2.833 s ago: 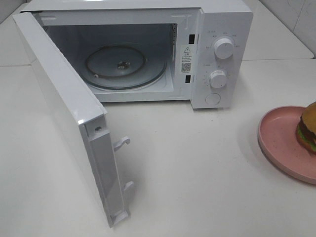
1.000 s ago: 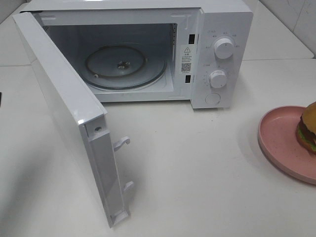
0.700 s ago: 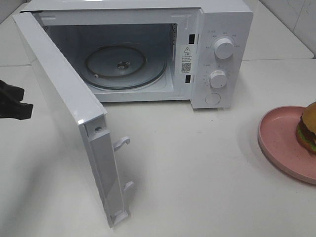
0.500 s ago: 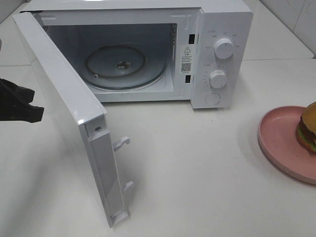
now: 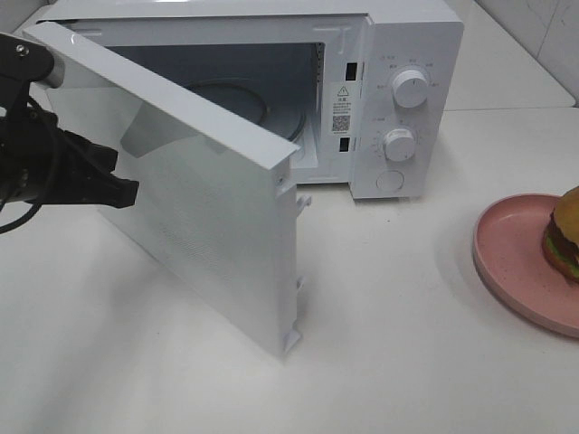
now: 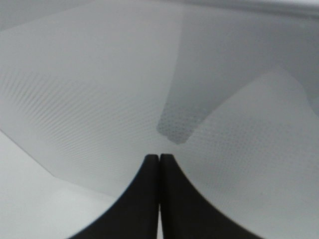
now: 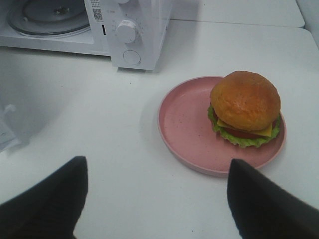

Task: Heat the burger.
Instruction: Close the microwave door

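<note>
The burger (image 5: 566, 231) sits on the pink plate (image 5: 511, 258) at the right edge of the table, outside the white microwave (image 5: 412, 36). The microwave door (image 5: 199, 226) stands partly swung in, at an angle. My left gripper (image 5: 125, 193) is shut, its tips against the door's outer face; in the left wrist view the shut gripper (image 6: 159, 162) touches the dotted door panel (image 6: 99, 99). In the right wrist view my right gripper (image 7: 157, 164) is open and empty, short of the burger (image 7: 245, 104) and plate (image 7: 184, 132).
The microwave's glass turntable (image 5: 282, 113) shows partly behind the door, with nothing on it that I can see. Two white knobs (image 5: 409, 89) and a round button are on its right panel. The microwave (image 7: 144, 30) stands left of the plate.
My left arm came in from the left and its shut gripper pushed the door, which swung from wide open to about half closed. The burger and plate have not moved.
</note>
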`<state>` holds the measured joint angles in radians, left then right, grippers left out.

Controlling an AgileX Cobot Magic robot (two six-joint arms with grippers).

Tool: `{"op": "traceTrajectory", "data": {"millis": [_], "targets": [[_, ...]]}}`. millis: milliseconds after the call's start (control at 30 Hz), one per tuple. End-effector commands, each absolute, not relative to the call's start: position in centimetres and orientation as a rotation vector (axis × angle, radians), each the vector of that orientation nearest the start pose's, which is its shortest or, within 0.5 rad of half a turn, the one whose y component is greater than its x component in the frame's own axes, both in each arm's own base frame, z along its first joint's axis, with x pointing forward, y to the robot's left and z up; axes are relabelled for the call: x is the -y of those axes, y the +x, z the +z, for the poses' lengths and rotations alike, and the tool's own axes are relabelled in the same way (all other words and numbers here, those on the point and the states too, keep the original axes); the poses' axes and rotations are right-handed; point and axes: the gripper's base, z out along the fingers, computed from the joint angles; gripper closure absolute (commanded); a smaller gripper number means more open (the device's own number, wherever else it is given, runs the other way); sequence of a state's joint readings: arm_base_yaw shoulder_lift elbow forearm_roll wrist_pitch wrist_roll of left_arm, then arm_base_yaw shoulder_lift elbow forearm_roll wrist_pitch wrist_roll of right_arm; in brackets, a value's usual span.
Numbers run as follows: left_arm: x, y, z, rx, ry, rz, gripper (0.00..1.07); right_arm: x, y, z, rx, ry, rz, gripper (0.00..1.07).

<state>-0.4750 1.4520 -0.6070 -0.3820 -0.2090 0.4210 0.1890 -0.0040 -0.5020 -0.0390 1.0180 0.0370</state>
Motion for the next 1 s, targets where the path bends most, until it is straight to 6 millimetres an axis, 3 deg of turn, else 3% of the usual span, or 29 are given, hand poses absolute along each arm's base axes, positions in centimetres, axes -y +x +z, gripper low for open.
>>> {"op": "traceTrajectory", "data": {"millis": [33,400,667,800,900,967,1000], "targets": [[12.9,26.2,20.9,-2.045,0.492,-0.182,1.06,0.4,-0.7,28.2,-1.95,-0.155,0.093,0.35],[13.9,28.1,21.8,-2.023,0.438,-0.216,1.06,0.4,-0.7,28.2,-1.95,-0.155,0.093,0.35],[15.3,30.6,21.7,-2.027,0.421,-0.234,1.06,0.4,-0.7,28.2,-1.95,-0.155,0.093,0.35],[17.4,31.6,21.6,-2.019,0.449,-0.269,1.06,0.4,-0.7,28.2,-1.95,-0.155,0.093,0.35],[17.8,31.7,21.4,-2.019,0.462,-0.273,1.06,0.4,-0.7,28.2,-1.95,-0.155,0.093,0.35],[20.1,32.7,21.1,-2.002,0.497,-0.299,1.06,0.4,-0.7,28.2,-1.95,-0.155,0.093,0.35],[20.1,32.7,21.1,-2.002,0.497,-0.299,1.06,0.4,-0.7,28.2,-1.95,-0.155,0.093,0.35]]}}
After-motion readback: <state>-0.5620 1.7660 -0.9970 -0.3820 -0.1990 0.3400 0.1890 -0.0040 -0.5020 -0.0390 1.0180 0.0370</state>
